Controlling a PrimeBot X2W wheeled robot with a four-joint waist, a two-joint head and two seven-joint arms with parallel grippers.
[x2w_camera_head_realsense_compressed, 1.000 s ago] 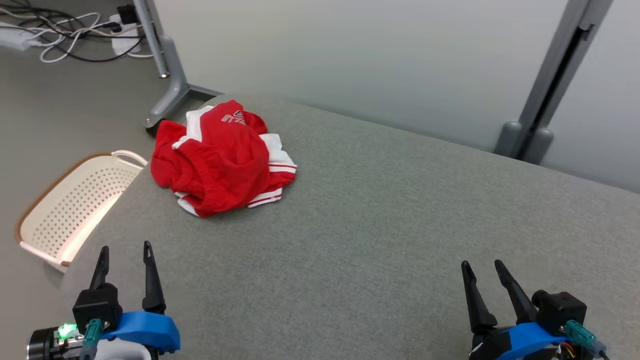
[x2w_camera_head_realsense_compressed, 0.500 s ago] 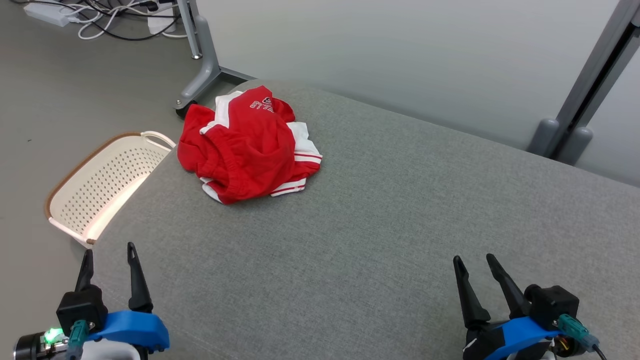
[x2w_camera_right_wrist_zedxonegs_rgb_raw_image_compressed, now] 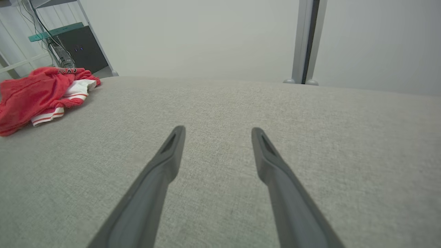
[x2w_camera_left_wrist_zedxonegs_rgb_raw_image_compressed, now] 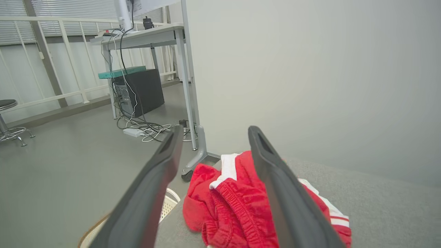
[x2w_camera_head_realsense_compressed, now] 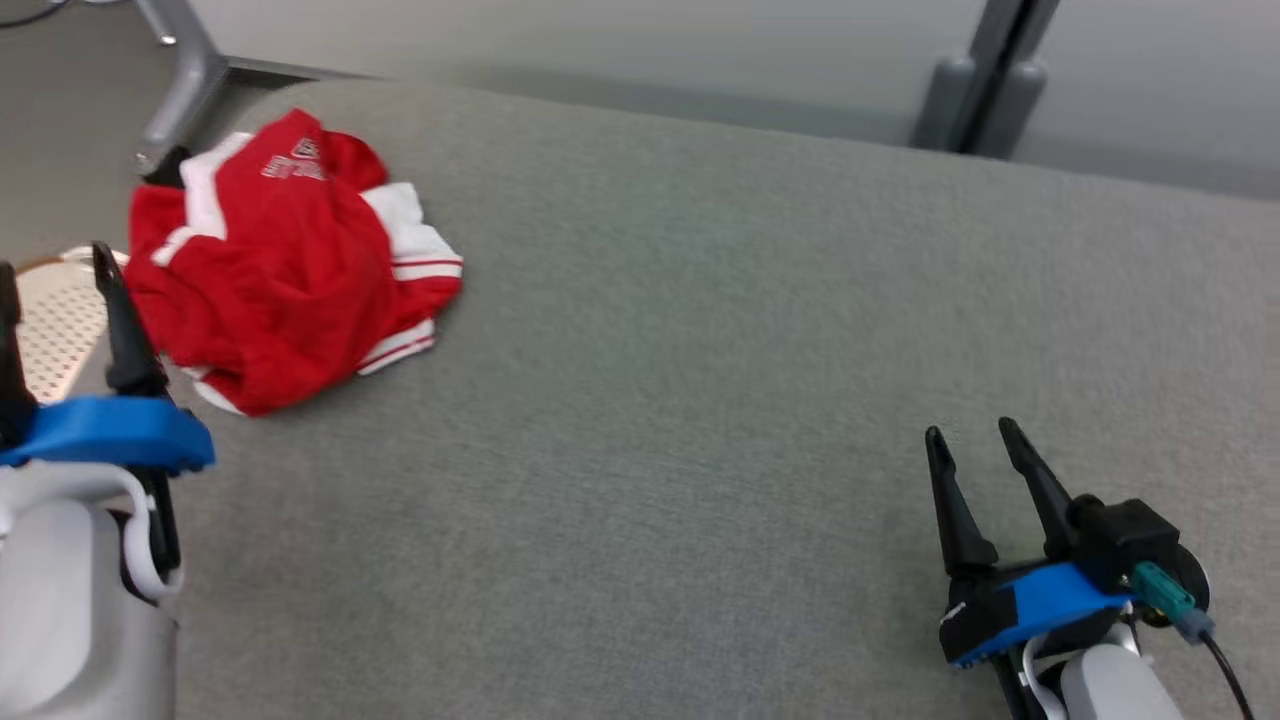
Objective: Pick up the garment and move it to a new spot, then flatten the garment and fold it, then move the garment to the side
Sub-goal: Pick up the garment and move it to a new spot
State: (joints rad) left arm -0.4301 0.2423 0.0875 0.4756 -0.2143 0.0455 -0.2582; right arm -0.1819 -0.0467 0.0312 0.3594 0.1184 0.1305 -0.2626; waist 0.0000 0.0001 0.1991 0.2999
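The head camera has been swung since a second ago, so the shift of the whole scene is not to be read as a move of the garment (x2w_camera_head_realsense_compressed: 280, 270) — it is found crumpled as before, red with white trim, at the far left corner of the grey padded surface (x2w_camera_head_realsense_compressed: 700, 350). What has truly changed is the left gripper (x2w_camera_left_wrist_zedxonegs_rgb_raw_image_compressed: 215, 131): it has been brought up from well short of the cloth to just beside its near left edge, with the jaws spread wide and nothing held between them. The right gripper (x2w_camera_head_realsense_compressed: 972, 430) is kept low at the near right, well apart from the cloth, its jaws likewise parted and empty. The pick-up is therefore judged to be in approach only; no cloth has yet been gripped, and flattening and folding are all left to do. A white perforated basket (x2w_camera_head_realsense_compressed: 60, 330) is seen just off the surface's left edge, beside the garment — nothing is seen in the part of it on show.
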